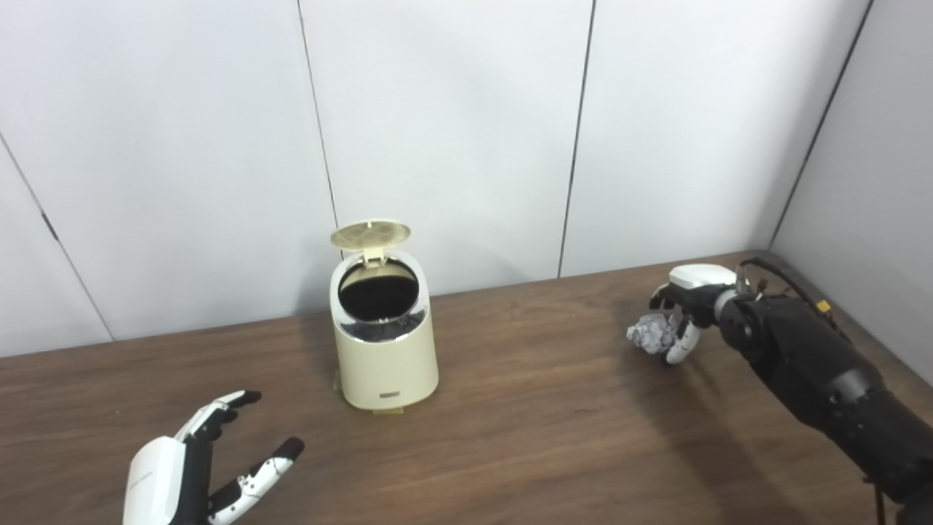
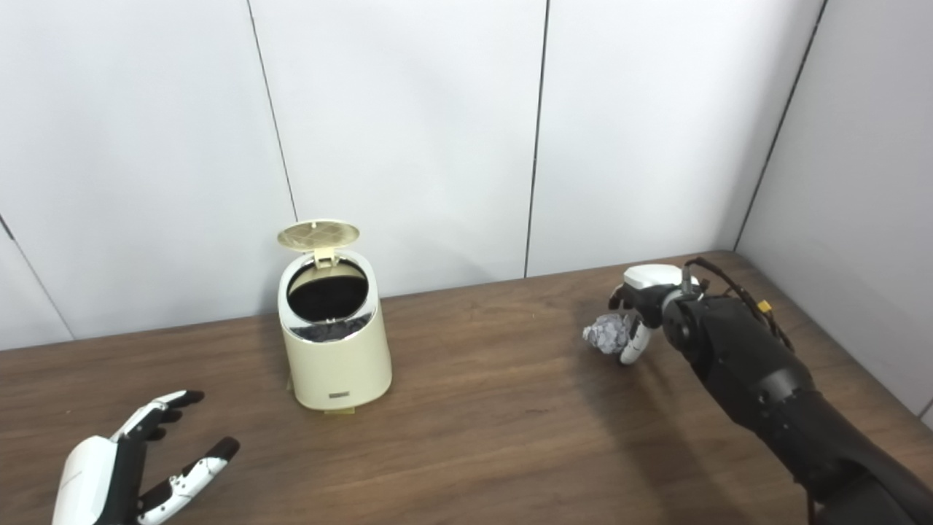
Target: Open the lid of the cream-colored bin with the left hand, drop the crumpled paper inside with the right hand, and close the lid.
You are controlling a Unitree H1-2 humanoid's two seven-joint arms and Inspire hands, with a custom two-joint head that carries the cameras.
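The cream-colored bin [image 1: 385, 357] stands upright on the wooden table, left of centre, near the back wall. Its round lid [image 1: 370, 235] is flipped up and back, showing the dark inside. My left hand [image 1: 193, 467] rests low at the front left, well short of the bin, fingers spread and holding nothing. At the far right my right hand [image 1: 685, 306] is curled around the crumpled paper ball [image 1: 650, 334], which is grey-white and sits at or just above the table top; whether it is lifted I cannot tell.
The brown wooden table [image 1: 525, 430] runs back to white wall panels. A side wall closes in at the right corner behind my right arm [image 1: 816, 372].
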